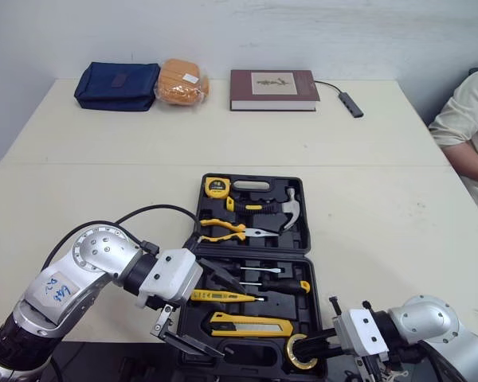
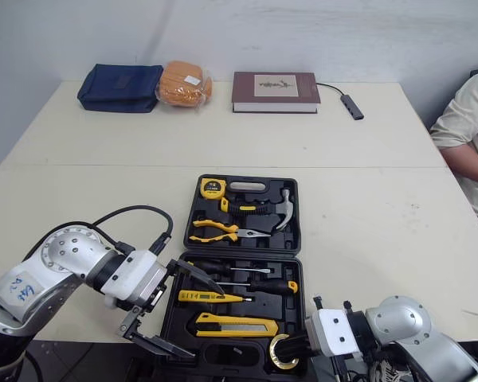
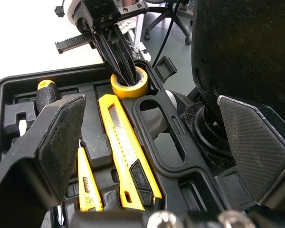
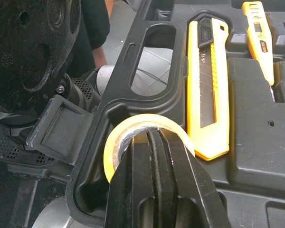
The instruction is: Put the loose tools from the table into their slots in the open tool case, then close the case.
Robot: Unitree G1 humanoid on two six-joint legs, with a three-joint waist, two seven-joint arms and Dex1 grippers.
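The right gripper (image 4: pixel 154 137), black fingers pressed together, sits inside the glossy yellow tape ring (image 4: pixel 115 142) in the moulded case (image 4: pixel 256 156); the left gripper (image 3: pixel 156 137) is spread wide.

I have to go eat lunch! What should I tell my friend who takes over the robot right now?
Left gripper: open, holding nothing, hovering over the near left part of the tool case.
Right gripper: shut, tips poked into the hole of the yellow tape roll at the case's near right corner.
Done: utility knife, tester pen, pliers, hammer and tape measure lie in the case.
Left: settle the roll, pull the right gripper out, close the case.
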